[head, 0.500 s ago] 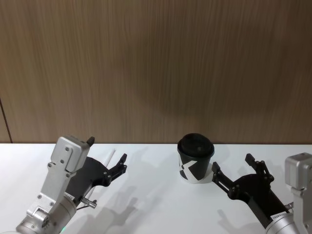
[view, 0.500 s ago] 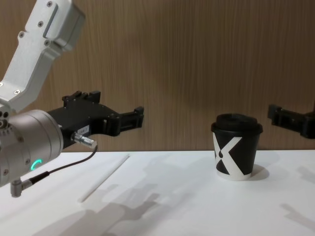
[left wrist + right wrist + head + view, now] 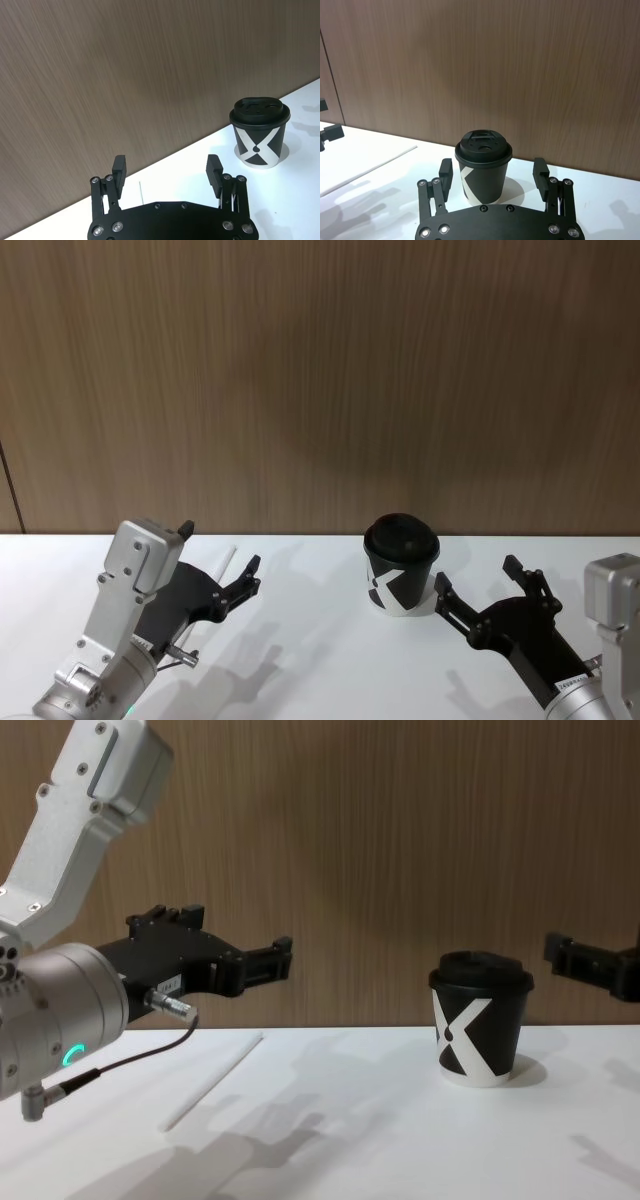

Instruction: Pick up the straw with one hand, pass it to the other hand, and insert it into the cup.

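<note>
Straw [image 3: 210, 1082] is lying below the left claw [image 3: 166, 169], spread like the right claw [image 3: 476, 578], and risking rolling if nudged.

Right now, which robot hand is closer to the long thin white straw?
Left. The left gripper hovers open above the straw; the right gripper hangs on the other side of the small black paper cup.

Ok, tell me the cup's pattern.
The cup is black with a white X-like mark; chest view shows it best.
</note>
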{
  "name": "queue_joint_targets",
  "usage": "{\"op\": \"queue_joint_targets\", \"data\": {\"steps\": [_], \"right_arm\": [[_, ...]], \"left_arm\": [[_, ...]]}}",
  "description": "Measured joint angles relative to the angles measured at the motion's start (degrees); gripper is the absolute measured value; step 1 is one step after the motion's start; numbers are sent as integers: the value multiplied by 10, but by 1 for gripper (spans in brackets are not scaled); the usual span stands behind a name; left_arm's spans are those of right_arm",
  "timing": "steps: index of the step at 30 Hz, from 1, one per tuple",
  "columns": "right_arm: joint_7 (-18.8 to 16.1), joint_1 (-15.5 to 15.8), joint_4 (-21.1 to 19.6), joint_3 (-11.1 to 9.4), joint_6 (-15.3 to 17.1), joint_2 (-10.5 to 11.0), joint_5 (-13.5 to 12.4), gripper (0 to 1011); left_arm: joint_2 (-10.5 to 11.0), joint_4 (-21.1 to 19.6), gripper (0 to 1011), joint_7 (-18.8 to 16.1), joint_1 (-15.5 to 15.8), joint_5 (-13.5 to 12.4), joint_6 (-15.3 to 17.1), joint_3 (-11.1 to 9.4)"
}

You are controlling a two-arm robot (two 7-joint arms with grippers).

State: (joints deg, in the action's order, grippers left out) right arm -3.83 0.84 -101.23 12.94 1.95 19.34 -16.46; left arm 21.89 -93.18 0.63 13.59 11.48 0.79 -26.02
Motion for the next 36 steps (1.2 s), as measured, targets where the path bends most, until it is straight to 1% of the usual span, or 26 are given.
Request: {"op": "queue_joint_targets", "data": {"steps": [36], "right_arm": [[0, 0, 0, 0, 0, 0, 0, 1001]], "left_arm": [[-1, 0, 1003, 0, 0, 0, 2, 0]]}}
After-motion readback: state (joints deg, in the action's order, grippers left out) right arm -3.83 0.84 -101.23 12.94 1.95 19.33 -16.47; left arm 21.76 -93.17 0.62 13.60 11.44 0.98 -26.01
